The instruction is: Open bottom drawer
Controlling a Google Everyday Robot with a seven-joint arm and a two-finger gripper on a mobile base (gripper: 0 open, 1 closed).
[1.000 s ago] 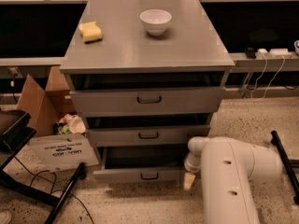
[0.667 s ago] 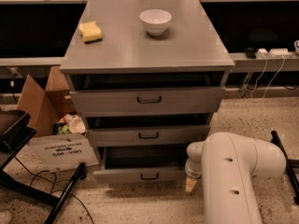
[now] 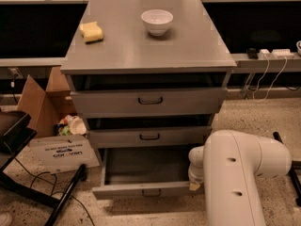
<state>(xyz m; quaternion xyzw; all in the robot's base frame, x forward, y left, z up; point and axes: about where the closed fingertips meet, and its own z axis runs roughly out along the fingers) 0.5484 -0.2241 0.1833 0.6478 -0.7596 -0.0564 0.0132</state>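
Note:
The bottom drawer (image 3: 141,190) of the grey cabinet (image 3: 148,51) stands pulled out toward me. Its plain grey tray (image 3: 146,166) is open to view and its small dark loop handle (image 3: 151,192) sits at the centre of the narrow front panel. My white arm (image 3: 240,173) comes in from the lower right. My gripper (image 3: 194,185) is at the right end of the bottom drawer's front, mostly hidden behind the arm's wrist. The mid-sized drawer (image 3: 149,137) and the tall top drawer (image 3: 150,100) above are each out only slightly.
A white bowl (image 3: 157,21) and a yellow sponge (image 3: 91,32) lie on the cabinet top. A cardboard box (image 3: 42,102) with rubbish and a white printed side flap stands on the floor at the left. Black stand legs (image 3: 66,197) cross the lower left floor.
The bottom drawer has slid out toward me, from barely open to showing most of its tray. My arm's wrist has moved with the drawer front.

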